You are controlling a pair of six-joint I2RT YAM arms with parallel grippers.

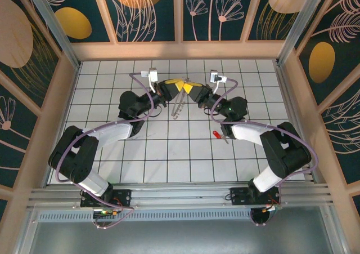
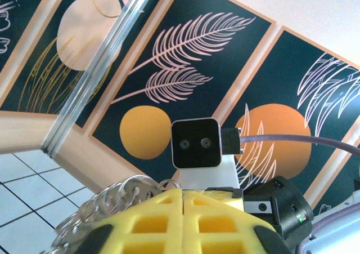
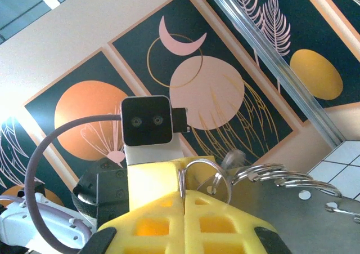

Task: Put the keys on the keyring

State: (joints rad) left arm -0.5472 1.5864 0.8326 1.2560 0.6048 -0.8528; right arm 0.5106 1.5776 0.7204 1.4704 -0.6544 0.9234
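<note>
The keyring, a silvery bunch of linked rings, hangs above the tiles at the back middle, between my two grippers. My left gripper and right gripper meet tip to tip over it. In the left wrist view the yellow pads of the left gripper are pressed together, with a loop of the keyring running into their tip. My right gripper is shut on a ring of the keyring, whose wire sits in the seam. The red-headed key lies on the tiles beside the right forearm.
The white tiled table is walled by wooden-framed patterned panels at the back and both sides. A metal rail runs along the near edge by the arm bases. Purple cables loop off both wrists.
</note>
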